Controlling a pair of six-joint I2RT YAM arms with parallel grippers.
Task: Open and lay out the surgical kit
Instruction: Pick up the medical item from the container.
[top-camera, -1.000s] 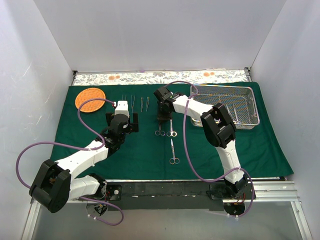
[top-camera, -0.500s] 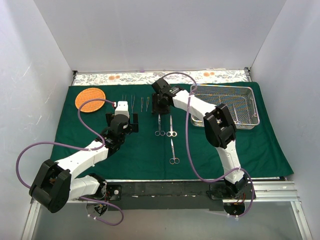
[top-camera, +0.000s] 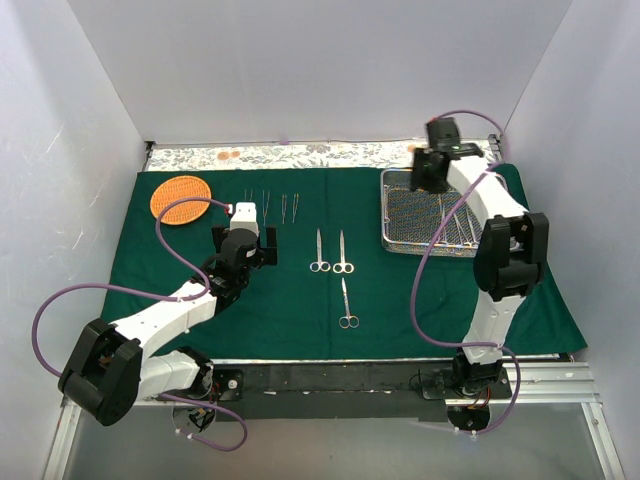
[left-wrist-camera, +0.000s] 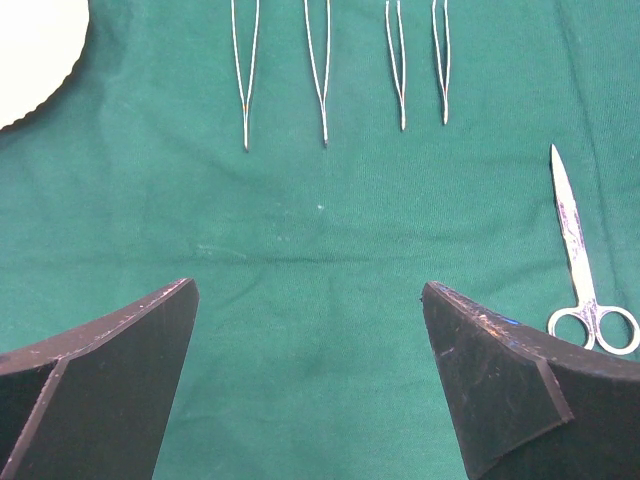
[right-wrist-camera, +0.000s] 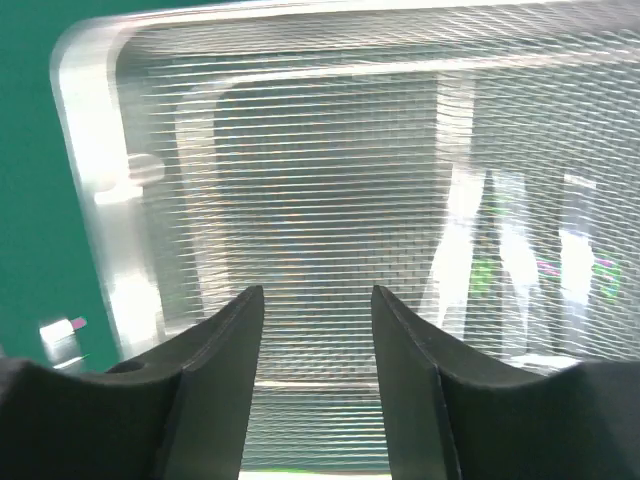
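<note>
I have the green cloth wrap (top-camera: 285, 315) opened out flat over most of the table, dark green and lightly creased. On it the steel pieces are laid in rows. Four thin tweezers (top-camera: 265, 203) lie side by side at about 11 o'clock from the cloth's middle, tips away from me. Two scissors (top-camera: 342, 252) lie parallel near the middle, handles toward me, and a third scissors (top-camera: 347, 305) lies at 6 o'clock from them.

The wire-mesh tray (top-camera: 415, 215) sits on the cloth at 2 o'clock, rectangular and silver with a rounded rim. In the right wrist view its mesh floor (right-wrist-camera: 300, 180) is blurred. Bright shapes lie toward its 3 o'clock side, and I cannot tell what they are.

The woven orange mat (top-camera: 183, 198) rests on the cloth at 10 o'clock.

My right gripper (right-wrist-camera: 315, 390) hangs over the tray's 11 o'clock corner, fingers apart with only mesh between them. My left gripper (left-wrist-camera: 310, 385) is spread wide above bare cloth at 6 o'clock from the tweezers, gripping nothing.
</note>
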